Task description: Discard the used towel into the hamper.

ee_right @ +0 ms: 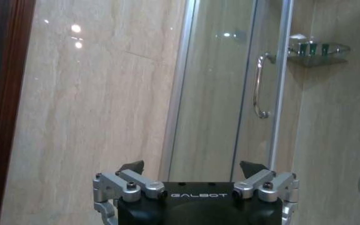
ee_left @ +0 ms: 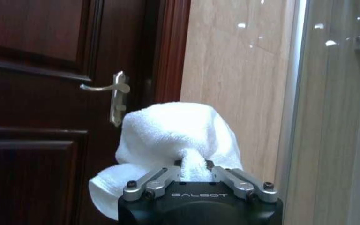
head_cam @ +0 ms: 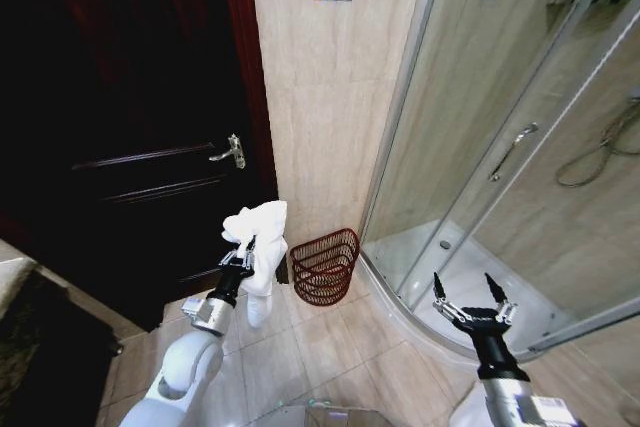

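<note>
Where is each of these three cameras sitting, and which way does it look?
Head view: high on the robot, looking down at the hamper, both arms showing.
Left wrist view: behind the left end effector, shut on the towel, facing the door handle.
Right wrist view: behind the open right end effector, facing the shower door.
Head and left wrist views share towel and handle.

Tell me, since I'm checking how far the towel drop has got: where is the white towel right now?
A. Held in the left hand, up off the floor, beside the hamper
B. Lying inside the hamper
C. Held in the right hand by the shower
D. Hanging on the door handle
A: the left hand is shut on the white towel, which hangs left of the hamper, while the right hand is open near the shower enclosure.
</note>
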Available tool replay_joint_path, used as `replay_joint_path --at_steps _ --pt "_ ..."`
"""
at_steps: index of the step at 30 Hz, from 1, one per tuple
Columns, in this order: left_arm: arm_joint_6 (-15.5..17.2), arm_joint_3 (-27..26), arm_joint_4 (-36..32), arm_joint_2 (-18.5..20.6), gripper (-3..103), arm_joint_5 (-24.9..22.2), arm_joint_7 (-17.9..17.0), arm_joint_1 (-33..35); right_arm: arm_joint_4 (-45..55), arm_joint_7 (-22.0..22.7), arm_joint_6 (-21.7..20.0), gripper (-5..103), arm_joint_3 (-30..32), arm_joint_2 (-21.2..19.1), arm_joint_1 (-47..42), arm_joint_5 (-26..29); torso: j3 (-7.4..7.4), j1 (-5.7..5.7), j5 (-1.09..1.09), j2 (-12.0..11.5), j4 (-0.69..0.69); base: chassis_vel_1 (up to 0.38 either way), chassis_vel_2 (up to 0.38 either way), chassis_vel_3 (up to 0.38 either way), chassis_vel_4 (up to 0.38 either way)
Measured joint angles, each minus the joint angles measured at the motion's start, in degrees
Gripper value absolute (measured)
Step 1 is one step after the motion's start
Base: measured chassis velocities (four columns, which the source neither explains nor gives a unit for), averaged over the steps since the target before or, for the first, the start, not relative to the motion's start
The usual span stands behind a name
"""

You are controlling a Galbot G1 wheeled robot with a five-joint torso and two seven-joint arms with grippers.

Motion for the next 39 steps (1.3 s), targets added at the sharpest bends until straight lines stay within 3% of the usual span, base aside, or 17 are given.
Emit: replay_joint_path --at_steps 16,39 --pt "-1.30 -0.25 1.05 0.27 10 0.34 0.23 0.78 -2.14 1.11 1.76 100 -0.12 0.00 0.05 -2.19 -2.76 -2.32 0.00 -5.09 0.00 0.000 0.000 0.000 0.000" --pt "-1.61 0.02 2.19 0.40 10 0.17 0.53 -0.46 -1.55 2.84 0.67 100 0.02 0.00 -0.29 -4.43 -6.28 -5.20 0.00 -11.48 0.00 0.000 0.000 0.000 0.000"
